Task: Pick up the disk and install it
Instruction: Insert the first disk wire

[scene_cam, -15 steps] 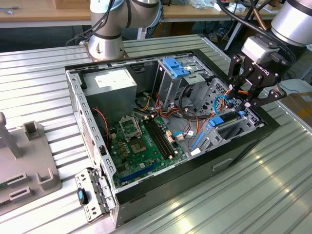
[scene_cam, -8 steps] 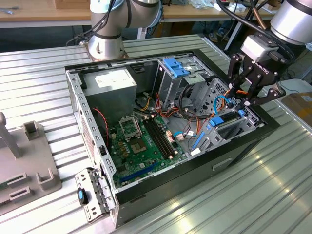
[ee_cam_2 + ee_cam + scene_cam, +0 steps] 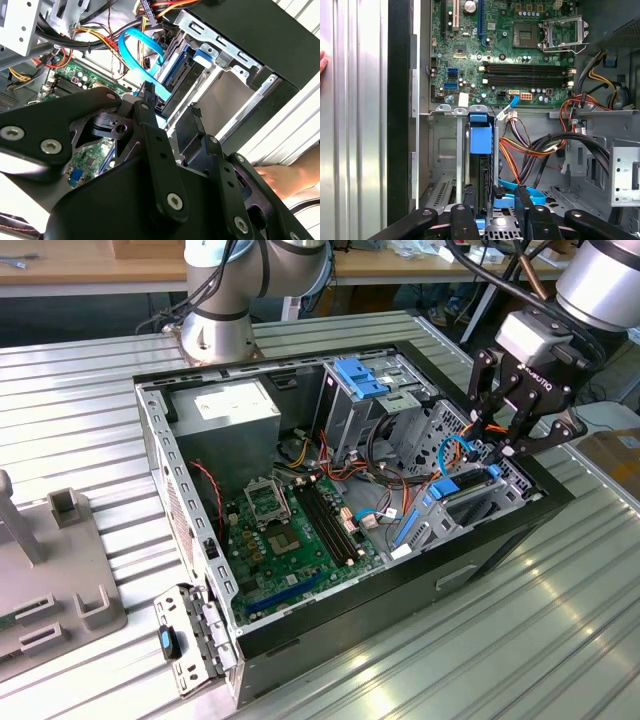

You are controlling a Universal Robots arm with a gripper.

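- Exterior view: the gripper (image 3: 502,445) hangs over the drive cage at the case's (image 3: 330,625) end.
- First wrist view: the disk (image 3: 481,142) stands edge-on in the cage slot, and the fingers (image 3: 468,200) are spread and released.
- Second wrist view: a hand (image 3: 280,177) lies beside the case.

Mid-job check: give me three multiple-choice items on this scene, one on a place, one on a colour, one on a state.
1. Over the case, the gripper hangs at: A the exterior view's left end; B its right end, above the drive cage; C the middle.
2. The disk's side rails are: A red; B yellow; C blue.
3. The disk is: A on edge inside the cage; B flat outside the case; C lifted clear.
Answers: 1 B, it hangs over the cage; 2 C, blue plastic frames it; 3 A, the first wrist view shows it edge-on in the slot.
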